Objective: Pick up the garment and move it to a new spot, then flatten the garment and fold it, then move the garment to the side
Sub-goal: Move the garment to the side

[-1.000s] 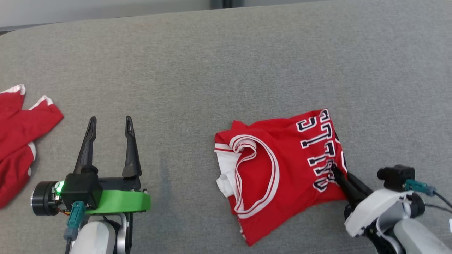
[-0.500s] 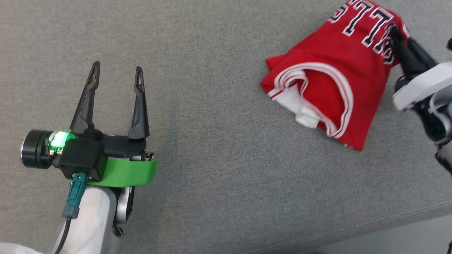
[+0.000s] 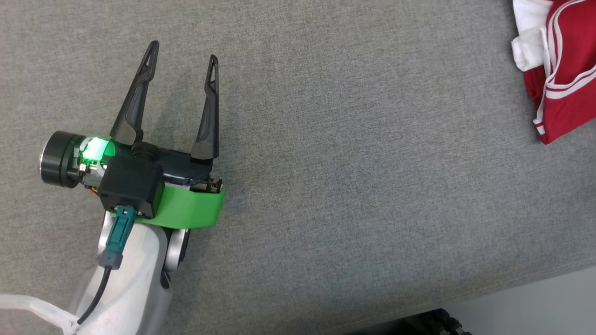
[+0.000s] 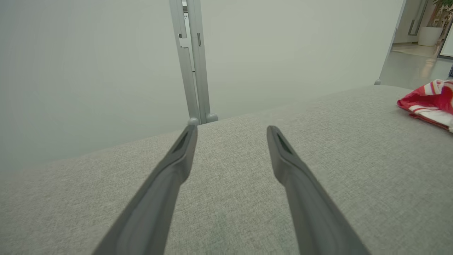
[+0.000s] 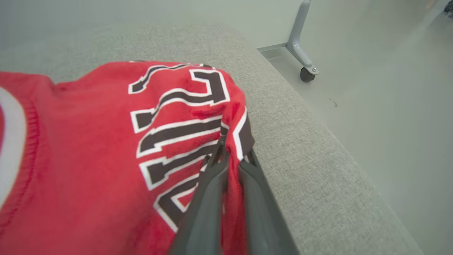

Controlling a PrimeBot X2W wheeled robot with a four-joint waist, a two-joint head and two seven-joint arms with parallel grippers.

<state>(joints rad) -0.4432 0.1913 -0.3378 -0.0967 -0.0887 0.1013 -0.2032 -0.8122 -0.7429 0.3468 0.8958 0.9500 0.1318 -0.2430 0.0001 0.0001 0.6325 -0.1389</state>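
Right wrist view, right tool [image 5: 234,148] pinching red knit garment [image 5: 88,159], left tool [image 3: 183,51] spread

A grey upholstered surface [image 3: 354,186] is spread beneath the left gripper [image 4: 231,129]. Beyond its fingertips, a pale wall [image 4: 88,71] is split by a grey metal post [image 4: 193,71]. Right of the right gripper [image 5: 233,156], a glossy pale floor [image 5: 389,124] and a castered leg [image 5: 304,42] are seen.
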